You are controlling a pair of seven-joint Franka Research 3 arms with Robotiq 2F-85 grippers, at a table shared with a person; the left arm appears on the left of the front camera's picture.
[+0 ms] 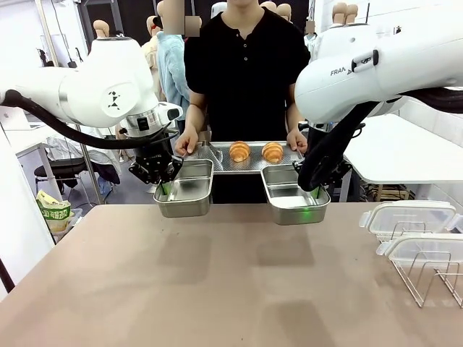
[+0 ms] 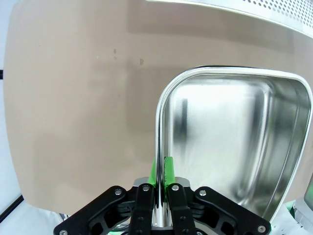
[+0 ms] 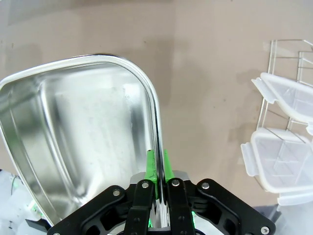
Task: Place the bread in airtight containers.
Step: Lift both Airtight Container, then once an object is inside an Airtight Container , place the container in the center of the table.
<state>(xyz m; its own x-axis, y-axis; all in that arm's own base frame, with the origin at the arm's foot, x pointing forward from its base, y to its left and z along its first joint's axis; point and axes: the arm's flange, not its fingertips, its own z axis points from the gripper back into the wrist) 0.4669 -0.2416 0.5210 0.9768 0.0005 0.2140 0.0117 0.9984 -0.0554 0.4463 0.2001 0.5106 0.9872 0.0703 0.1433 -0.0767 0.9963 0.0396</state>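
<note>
Bread sat on a flat perforated tray (image 1: 255, 166) at the far side of the table (image 1: 217, 289): one croissant (image 1: 239, 151) just beside a second croissant (image 1: 273, 152), both near the tray's middle. A person held the tray w/ one hand (image 1: 189, 142) at one end & the other hand (image 1: 296, 139) at the opposite end. We judged the croissants light, soft & flaky, w/ a glossy crust likely to dent or crumble under a hard pinch. They'd be best taken across the thick middle w/ gentle pressure, not by the thin tips.

Both arms reached fwd, wrists angled down. The left gripper (image 1: 165, 186) had its green pads pinching the outer side wall of the left tin (image 1: 187, 189), one pad inside & one outside. The right gripper (image 1: 315, 189) pinched the outer wall of the right tin (image 1: 289, 196) the same way. Both tins looked empty, open side up, just in front of the tray's near edge. Judging by the shadows beneath, they were lifted off the table. Two clear lids, one lid (image 1: 409, 215) above another lid (image 1: 427, 246), rested on a wire rack (image 1: 427, 282) at the robot's right, well apart from the tins.
</note>
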